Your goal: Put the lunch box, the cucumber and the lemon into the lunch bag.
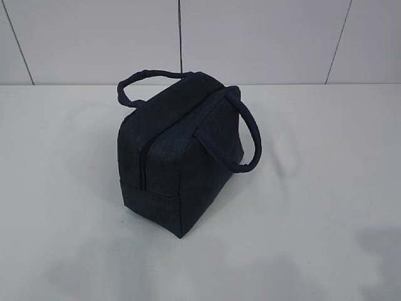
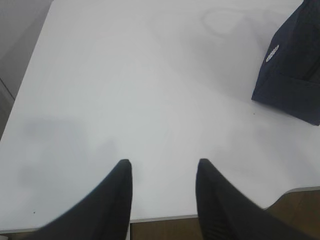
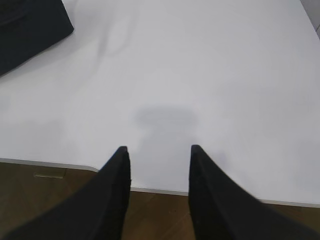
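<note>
1. The lunch bag [image 1: 182, 157] stands upright mid-bench, closed zipper line running toward the camera's lower left, its two handles flopped outward, one to each side.
2. My left tool [image 2: 162, 167] and right tool [image 3: 159, 152] hover spread, holding nothing.
3. White bench [image 1: 326, 188]; pale panelled wall [image 1: 263, 37] behind.

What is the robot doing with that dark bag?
Nothing yet. The lunch bag sits alone in the middle of the white table, zipped shut. The left gripper and right gripper hang open near the table's edge, holding nothing. No food or lunch box shows anywhere.
</note>
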